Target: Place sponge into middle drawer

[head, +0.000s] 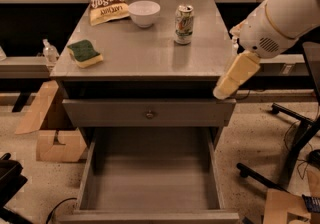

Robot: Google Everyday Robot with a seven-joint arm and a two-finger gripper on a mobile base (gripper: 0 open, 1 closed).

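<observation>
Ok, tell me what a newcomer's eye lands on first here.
The big white arm fills the upper right, its gripper hanging by the right front corner of the cabinet top. Below, the middle drawer stands pulled wide open toward the camera. Near the top's left edge lies the green-faced sponge, with a snack bag, a white bowl and a soda can further back.

The gripper [224, 89] hides the table's [145, 53] front right corner; its arm [285, 18] runs off the top right edge; below-left of it the middle drawer's [150, 183] front is cut by the bottom edge; up-left, the can's [184, 24] label is too blurred to read.
</observation>
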